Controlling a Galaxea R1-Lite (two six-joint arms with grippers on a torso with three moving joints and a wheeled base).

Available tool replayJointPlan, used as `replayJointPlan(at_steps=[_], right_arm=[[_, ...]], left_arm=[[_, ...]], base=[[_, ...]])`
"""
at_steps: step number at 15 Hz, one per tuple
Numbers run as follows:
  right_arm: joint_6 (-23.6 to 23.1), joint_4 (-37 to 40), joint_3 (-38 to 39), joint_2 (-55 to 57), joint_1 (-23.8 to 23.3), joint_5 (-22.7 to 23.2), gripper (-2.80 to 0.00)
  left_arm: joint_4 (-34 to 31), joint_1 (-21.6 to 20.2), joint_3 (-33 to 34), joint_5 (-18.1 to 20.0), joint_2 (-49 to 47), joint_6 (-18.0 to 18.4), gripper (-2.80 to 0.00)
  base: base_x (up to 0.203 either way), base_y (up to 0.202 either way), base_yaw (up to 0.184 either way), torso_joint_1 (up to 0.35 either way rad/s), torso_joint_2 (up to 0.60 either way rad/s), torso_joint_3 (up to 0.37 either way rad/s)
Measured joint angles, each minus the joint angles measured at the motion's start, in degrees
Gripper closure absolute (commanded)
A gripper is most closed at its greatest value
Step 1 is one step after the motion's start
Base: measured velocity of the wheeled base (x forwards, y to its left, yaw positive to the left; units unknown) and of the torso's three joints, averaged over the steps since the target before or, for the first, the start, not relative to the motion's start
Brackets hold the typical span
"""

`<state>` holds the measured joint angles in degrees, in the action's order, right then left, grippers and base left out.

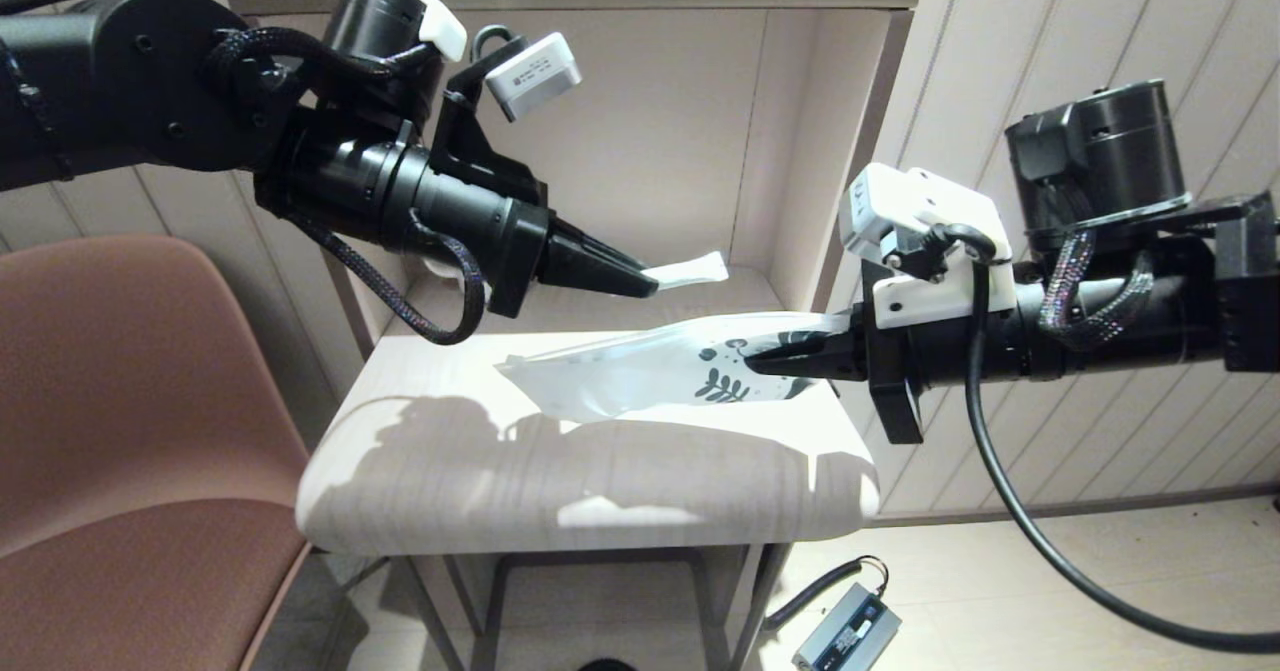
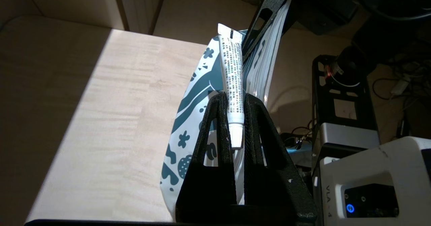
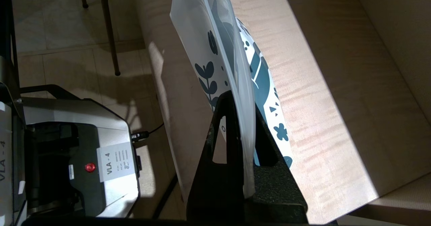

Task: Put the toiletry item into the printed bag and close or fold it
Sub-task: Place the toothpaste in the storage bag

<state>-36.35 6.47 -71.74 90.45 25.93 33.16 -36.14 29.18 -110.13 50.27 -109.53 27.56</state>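
Observation:
The toiletry item [image 1: 692, 271] is a small white tube, held in the air by its cap end in my shut left gripper [image 1: 648, 282]; its crimped end points away from the fingers. In the left wrist view the tube [image 2: 231, 71] sticks out from between the fingers [image 2: 217, 118], over the printed bag [image 2: 190, 111]. The bag [image 1: 640, 376] is a white translucent pouch with dark blue print, lifted just above the table. My right gripper [image 1: 775, 361] is shut on its printed end. In the right wrist view the bag [image 3: 215, 27] stands edge-on out of the right gripper [image 3: 240, 99].
The pale wooden table [image 1: 450, 481] has a shelf unit [image 1: 640, 131] at its back. A brown chair [image 1: 120, 401] stands to the left. A power adapter [image 1: 845, 631] with its cable lies on the floor below the table's right side.

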Motion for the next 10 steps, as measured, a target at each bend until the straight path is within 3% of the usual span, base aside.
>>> replayJointPlan(at_steps=[10], right_arm=[[0.0, -0.02, -0.46, 1.08, -0.07, 0.0, 0.0]], left_arm=[[-0.23, 5.77, 3.29, -7.25, 2.83, 2.97, 0.0]], base=[[0.0, 0.0, 0.0, 0.0, 0.0, 0.0]])
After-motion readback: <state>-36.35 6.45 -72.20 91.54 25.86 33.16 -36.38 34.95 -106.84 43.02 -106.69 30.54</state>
